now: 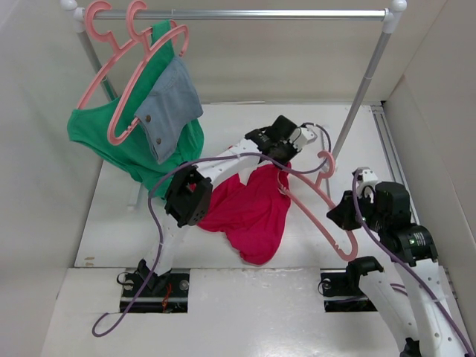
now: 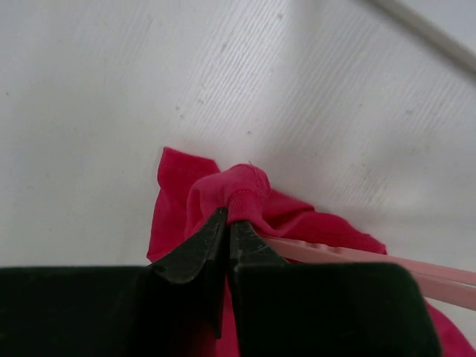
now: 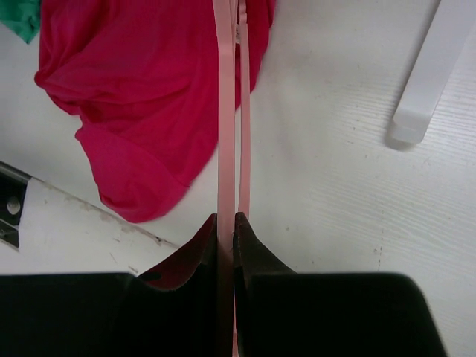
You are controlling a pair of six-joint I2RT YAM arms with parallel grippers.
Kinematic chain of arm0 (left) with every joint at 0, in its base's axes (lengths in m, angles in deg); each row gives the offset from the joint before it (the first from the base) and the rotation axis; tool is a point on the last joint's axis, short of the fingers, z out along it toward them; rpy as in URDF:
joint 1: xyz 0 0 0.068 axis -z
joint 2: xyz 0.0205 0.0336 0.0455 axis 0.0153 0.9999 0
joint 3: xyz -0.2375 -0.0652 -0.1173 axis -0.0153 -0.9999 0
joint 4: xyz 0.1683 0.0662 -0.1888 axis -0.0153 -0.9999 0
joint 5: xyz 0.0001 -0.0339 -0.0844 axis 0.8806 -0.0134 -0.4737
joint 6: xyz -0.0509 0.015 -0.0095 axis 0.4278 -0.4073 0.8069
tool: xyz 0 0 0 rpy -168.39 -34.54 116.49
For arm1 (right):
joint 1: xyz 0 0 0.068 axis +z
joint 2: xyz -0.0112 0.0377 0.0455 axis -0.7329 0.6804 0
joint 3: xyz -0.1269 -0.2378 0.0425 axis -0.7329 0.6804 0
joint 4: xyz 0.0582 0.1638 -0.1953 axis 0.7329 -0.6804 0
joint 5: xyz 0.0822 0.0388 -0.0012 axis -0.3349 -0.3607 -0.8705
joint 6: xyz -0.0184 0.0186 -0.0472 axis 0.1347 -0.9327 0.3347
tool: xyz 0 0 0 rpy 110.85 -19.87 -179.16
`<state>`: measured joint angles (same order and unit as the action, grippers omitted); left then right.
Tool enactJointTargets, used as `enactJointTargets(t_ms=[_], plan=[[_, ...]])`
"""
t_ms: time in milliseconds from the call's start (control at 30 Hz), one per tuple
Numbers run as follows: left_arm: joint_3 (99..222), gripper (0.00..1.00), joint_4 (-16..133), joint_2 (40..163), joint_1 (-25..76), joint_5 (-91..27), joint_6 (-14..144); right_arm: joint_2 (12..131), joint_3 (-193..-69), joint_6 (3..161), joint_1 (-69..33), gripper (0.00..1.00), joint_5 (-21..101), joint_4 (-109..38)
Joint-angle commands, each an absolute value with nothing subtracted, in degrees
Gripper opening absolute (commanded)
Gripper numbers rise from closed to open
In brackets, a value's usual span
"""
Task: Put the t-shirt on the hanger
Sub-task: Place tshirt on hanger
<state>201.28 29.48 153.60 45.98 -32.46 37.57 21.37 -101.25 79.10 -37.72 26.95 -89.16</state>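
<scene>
The crimson t-shirt [image 1: 251, 212] hangs in a bunch at mid-table, lifted by its neck. My left gripper [image 1: 281, 158] is shut on the ribbed collar [image 2: 244, 199] of the t-shirt [image 2: 297, 216]. The pink hanger [image 1: 321, 216] runs from inside the shirt down to the right, its hook [image 1: 326, 163] up beside the rack post. My right gripper [image 1: 341, 214] is shut on a hanger bar [image 3: 225, 134] near its lower end. In the right wrist view the hanger runs up in front of the shirt [image 3: 141, 97]. In the left wrist view the hanger bar [image 2: 401, 262] comes out from under the cloth.
A clothes rack [image 1: 245, 13] stands at the back, its right post [image 1: 357, 104] close to the hanger hook. Two other pink hangers [image 1: 119, 52] on it carry a green garment [image 1: 111, 137] and a denim piece [image 1: 169, 104]. Walls close in left and right.
</scene>
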Motion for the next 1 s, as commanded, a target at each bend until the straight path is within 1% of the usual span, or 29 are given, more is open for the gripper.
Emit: enactJointTargets(t_ms=[0,133,333,567,700,833,900,967], plan=[[209.2,0.0,25.8,147.3,46.4,-35.6,40.9,19.8,-102.5,75.8,-37.6,0.0,26.7,-82.6],[210.6,0.0,24.7,144.6,46.4,-36.1,44.1,18.1,-103.0,73.7,-37.6,0.0,29.9,-82.0],[206.7,0.0,24.7,138.5,47.0,-38.5,45.3,16.9,-101.8,71.9,-37.6,0.0,31.1,-74.1],[203.2,0.0,23.5,130.5,49.7,-40.5,40.2,16.9,-98.0,74.3,-37.6,0.0,22.7,-58.8],[201.8,0.0,24.0,126.8,51.6,-42.1,36.9,15.2,-96.8,76.5,-37.6,0.0,19.0,-53.7],[203.2,0.0,22.8,125.6,53.8,-43.2,33.4,16.0,-93.5,76.5,-37.6,0.0,14.0,-47.5],[203.7,0.0,22.1,124.5,54.3,-44.7,32.8,16.7,-92.2,77.2,-37.6,0.0,12.7,-45.2],[201.7,0.0,21.3,123.5,54.3,-46.0,32.3,16.2,-92.1,77.9,-37.6,0.0,12.7,-44.7]])
